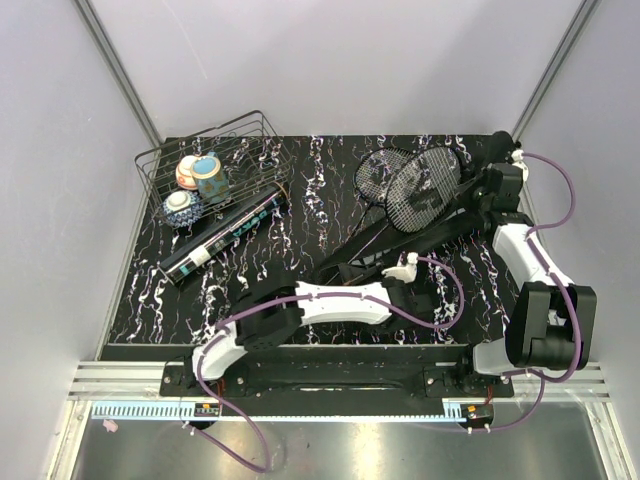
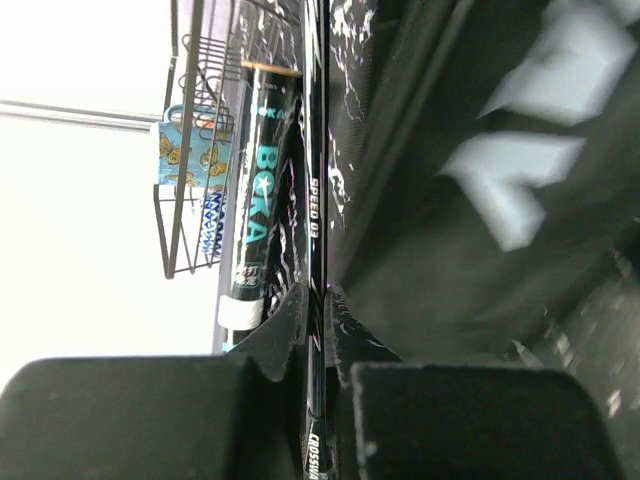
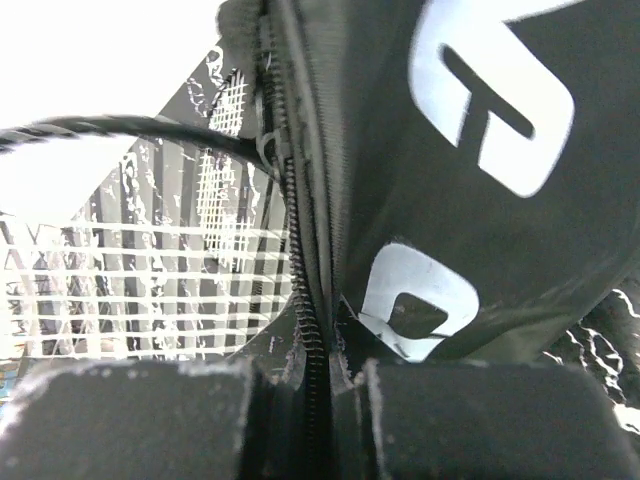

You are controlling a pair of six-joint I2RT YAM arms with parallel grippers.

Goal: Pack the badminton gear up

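Item: black marbled table (image 1: 320, 160) carrying badminton gear, seen from above with the arm bases along the lower edge. Rackets: two, thin and black, with oval strung heads overlapping at upper right of centre, one (image 1: 378, 175) just left of the other (image 1: 430, 190), handles running down-left. Bag (image 1: 440, 232): black, white lettering, lying under the rackets on a diagonal from upper right toward the centre; in the right wrist view its open zipper edge runs straight up the frame, with the white letters to the right and racket strings to the left. Tube (image 1: 225, 238): long, black, teal "BOKA" print, white band near its lower-left end, lying diagonally at left of centre, its upper end touching or just beside the wire basket (image 1: 268, 140). Basket: upper left corner, holding several small patterned bowls (image 1: 200, 175). Left gripper (image 2: 315, 320): reached across to centre-right, jaws pinched nearly together on a thin racket shaft (image 2: 313, 215) marked "SPEED 03", the bag just beside it on the right of that view. Right gripper (image 3: 320, 365): at upper right, jaws closed tight on the bag's zipper edge. Shuttlecocks: cannot be made out in any view.
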